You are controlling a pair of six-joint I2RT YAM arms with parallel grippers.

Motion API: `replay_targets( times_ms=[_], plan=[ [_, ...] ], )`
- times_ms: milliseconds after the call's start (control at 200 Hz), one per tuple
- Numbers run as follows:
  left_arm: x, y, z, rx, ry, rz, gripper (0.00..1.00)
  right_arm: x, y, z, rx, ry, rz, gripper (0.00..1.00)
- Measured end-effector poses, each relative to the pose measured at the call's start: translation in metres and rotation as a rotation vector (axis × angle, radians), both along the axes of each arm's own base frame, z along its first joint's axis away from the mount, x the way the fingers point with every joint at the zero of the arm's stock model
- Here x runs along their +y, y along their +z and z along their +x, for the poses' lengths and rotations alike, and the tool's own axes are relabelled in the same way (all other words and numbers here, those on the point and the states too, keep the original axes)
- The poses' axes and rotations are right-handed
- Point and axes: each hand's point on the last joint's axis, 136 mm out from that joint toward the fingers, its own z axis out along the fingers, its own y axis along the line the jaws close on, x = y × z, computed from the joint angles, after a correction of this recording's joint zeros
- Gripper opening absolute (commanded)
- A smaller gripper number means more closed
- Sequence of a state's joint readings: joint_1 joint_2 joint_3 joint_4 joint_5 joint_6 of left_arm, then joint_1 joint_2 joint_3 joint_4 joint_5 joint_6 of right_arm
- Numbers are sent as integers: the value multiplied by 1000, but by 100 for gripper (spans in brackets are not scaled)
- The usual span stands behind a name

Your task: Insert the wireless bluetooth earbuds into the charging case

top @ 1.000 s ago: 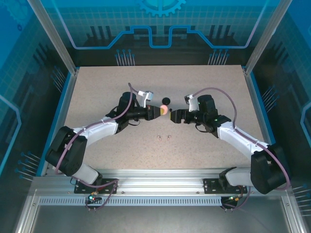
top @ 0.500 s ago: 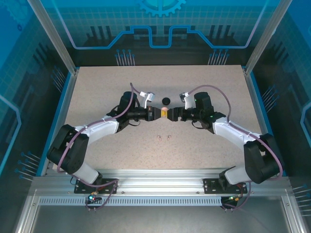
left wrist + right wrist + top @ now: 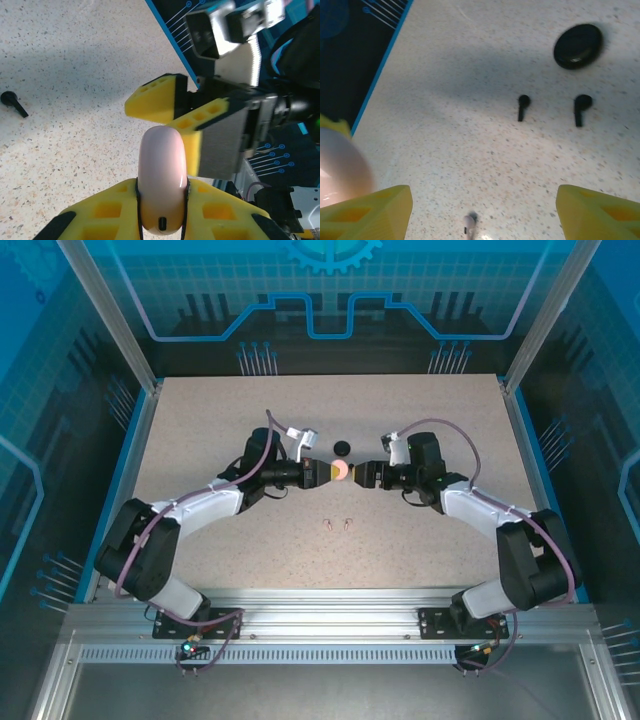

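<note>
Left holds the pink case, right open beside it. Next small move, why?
Probably nudge the right gripper sideways before closing: in its wrist view the pink case, clamped by the left gripper, sits by one finger, not centred in the open gap.

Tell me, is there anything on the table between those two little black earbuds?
Nothing. In the right wrist view, one black earbud and the other black earbud lie side by side, with bare speckled table between them.
</note>
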State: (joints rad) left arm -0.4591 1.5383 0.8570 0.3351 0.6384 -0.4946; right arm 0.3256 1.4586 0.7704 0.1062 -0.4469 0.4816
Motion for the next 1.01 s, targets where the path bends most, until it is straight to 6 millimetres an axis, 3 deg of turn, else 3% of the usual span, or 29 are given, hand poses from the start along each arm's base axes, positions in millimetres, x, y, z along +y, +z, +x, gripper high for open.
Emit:
replay_targets(
  times_ms=[180,435,715,1005],
  plan=[
    [0,4,-1,-9,-4,-6,0,-2,-2,-6,18,-5,0,76],
    [0,4,-1,-9,-6,-7,0,2,40,-17,-53,21,75,77],
    [0,5,-1,-10,-5,-10,0,25,66,-16,-85,73,112,76],
    [1,5,0,-12,1,-10,0,36,45,-8,-37,85,92,73]
  ],
)
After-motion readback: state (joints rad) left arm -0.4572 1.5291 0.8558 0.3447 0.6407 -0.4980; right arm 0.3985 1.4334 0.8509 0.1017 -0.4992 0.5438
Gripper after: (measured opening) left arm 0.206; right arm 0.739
